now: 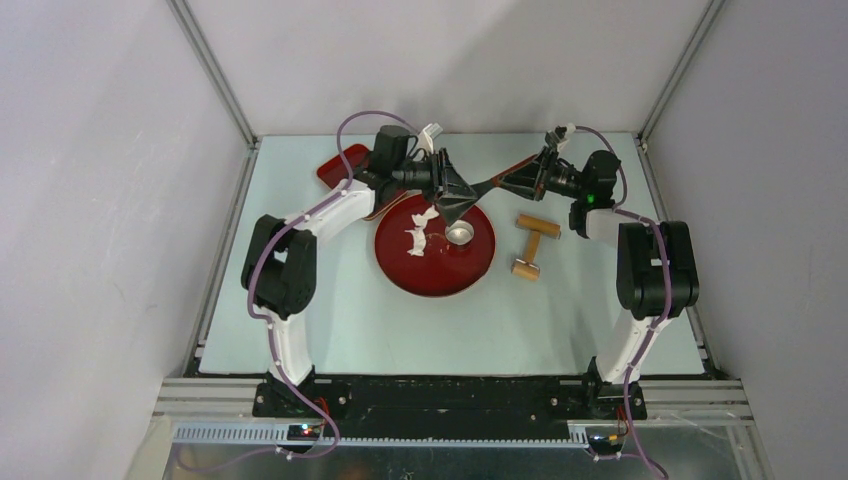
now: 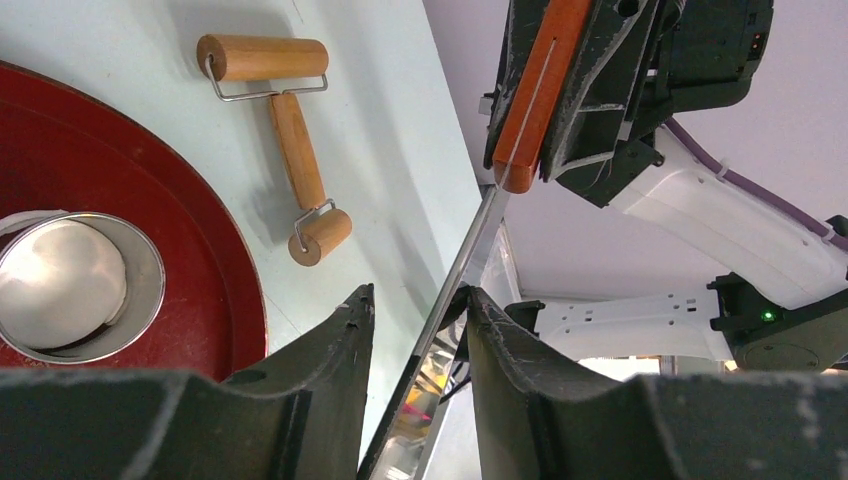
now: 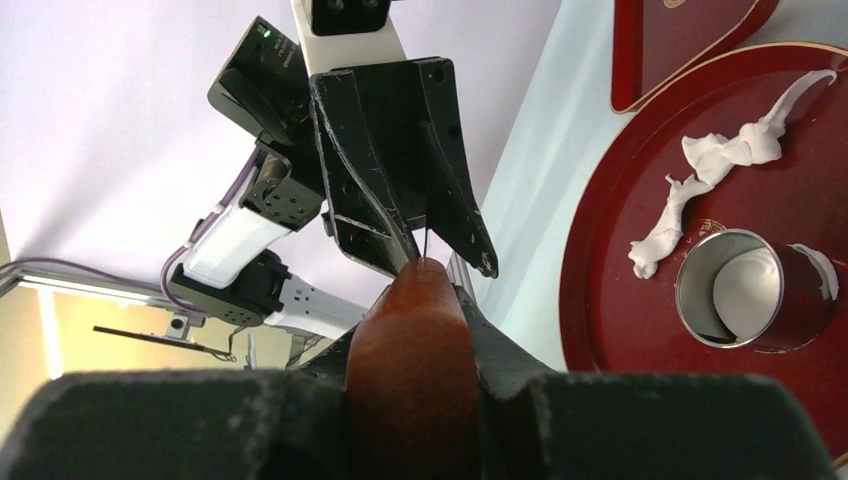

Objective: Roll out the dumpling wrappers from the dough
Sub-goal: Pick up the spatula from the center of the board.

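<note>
Right wrist: dumpling wrapper (image 3: 745, 290), smooth white disc, lies inside metal ring (image 3: 697, 295).

We look down on the whole table (image 1: 330, 330) from above and behind the arm bases (image 1: 290, 392). Our two wrist views sit close in, facing each other by the red tray (image 1: 400, 272); all three share its metal ring (image 1: 459, 234).

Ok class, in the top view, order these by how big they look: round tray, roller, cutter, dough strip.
Largest to smallest:
1. round tray
2. roller
3. dough strip and cutter: too close to rank, since the strip is longer but much thinner.
</note>
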`<state>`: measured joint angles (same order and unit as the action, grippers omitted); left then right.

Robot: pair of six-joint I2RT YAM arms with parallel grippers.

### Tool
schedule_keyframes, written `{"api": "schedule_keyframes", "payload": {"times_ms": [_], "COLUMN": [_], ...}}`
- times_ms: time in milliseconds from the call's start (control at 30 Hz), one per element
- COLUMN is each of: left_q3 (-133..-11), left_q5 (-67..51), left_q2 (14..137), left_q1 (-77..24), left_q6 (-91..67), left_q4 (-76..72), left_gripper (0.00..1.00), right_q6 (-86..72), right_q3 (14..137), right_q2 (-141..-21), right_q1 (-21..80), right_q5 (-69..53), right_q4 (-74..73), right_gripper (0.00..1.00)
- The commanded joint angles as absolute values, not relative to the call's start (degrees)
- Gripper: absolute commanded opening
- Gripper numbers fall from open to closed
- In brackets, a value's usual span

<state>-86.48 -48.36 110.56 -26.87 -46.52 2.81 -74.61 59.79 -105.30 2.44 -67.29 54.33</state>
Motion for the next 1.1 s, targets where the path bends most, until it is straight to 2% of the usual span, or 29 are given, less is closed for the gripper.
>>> {"api": "schedule_keyframes", "payload": {"times_ms": [0,33,100,233,533,700,867,1067], "left_q3": [-86.4,-86.5,-86.5,-86.4,-86.5,-86.6,-86.5,-86.4], "left_q5": [-47.8,-47.8,-47.9,-47.8,-48.0,-48.2,-47.8,-47.7], "left_q2": [108.7,108.8,108.8,108.8,109.1,109.1,109.0,109.1], "left_q1": [-26.9,-26.9,-27.0,-27.2,-27.7,-28.2,-28.3,-28.3], "left_q6": [-44.9,-44.9,-44.9,-44.7,-44.8,-44.9,-44.8,-44.7], "left_q4": [2.6,2.6,2.5,2.6,2.6,2.6,3.0,3.2], "left_gripper": [0.00,0.00,0.00,0.00,0.00,0.00,0.00,0.00], "right_q6": [-79.8,-79.9,-80.3,-82.1,-81.9,-78.7,-69.9,-67.4], "right_q3": [60.4,60.4,60.5,60.5,60.4,60.5,61.9,62.0], "right_q2": [-103.8,-103.9,-104.0,-104.4,-104.7,-105.1,-103.2,-102.6], "right_q1": [2.2,2.3,2.4,2.7,2.9,3.4,3.5,3.6], "right_q5": [-65.7,-65.5,-65.4,-65.2,-64.5,-64.1,-63.7,-63.5], "right_q4": [59.0,59.1,59.1,60.7,59.3,55.9,44.1,42.6], "right_gripper": [0.24,0.32,0.38,0.44,0.44,0.49,0.48,0.46]}}
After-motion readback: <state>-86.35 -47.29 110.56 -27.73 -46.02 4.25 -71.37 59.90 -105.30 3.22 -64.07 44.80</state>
